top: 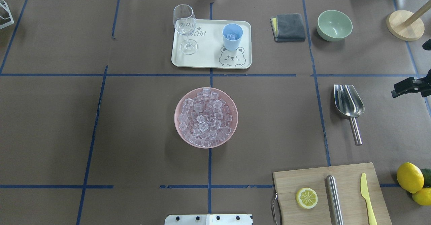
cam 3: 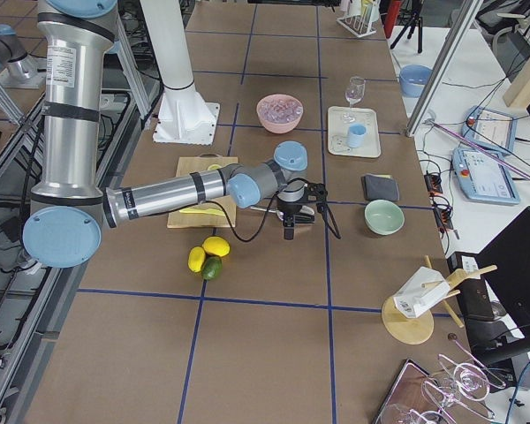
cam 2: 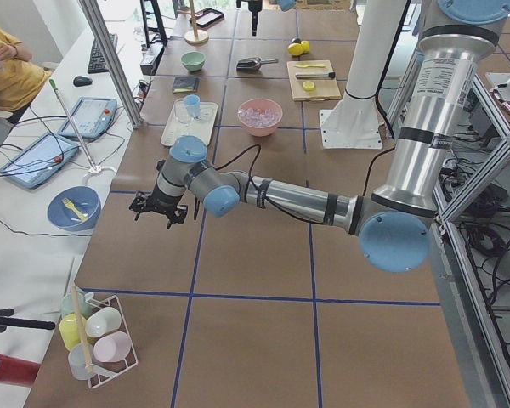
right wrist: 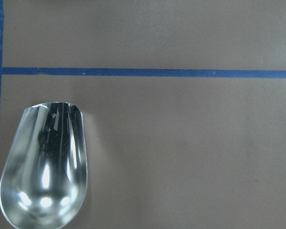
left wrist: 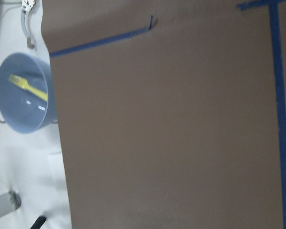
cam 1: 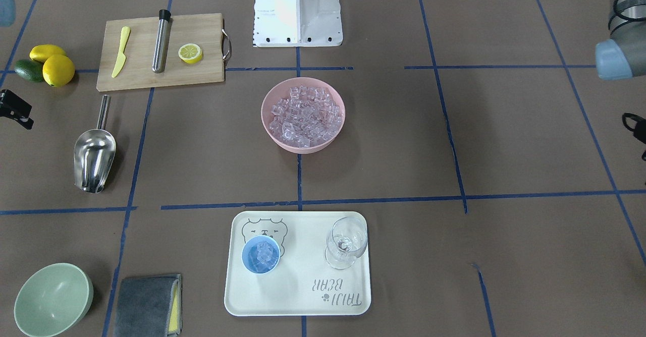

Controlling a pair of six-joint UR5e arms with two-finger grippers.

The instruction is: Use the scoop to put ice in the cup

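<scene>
Nearest robot, on table's right part: wooden board (top: 350, 174) with lemon half (top: 306, 198), steel cylinder (top: 334, 198), yellow knife (top: 367, 198).

Farther, mid-table: pink bowl (top: 176, 117) heaped with ice (top: 205, 117). Scoop (top: 348, 105) lies flat on table, well right of bowl, handle toward robot. Right hand (cam 3: 291, 221) near scoop, not touching; open.

Far side: tray (top: 208, 56) carries 2 things, cup (top: 232, 38) with some ice inside and stemmed glass (top: 184, 24).

Left hand (cam 2: 159, 211) over bare table at left end; open.
</scene>
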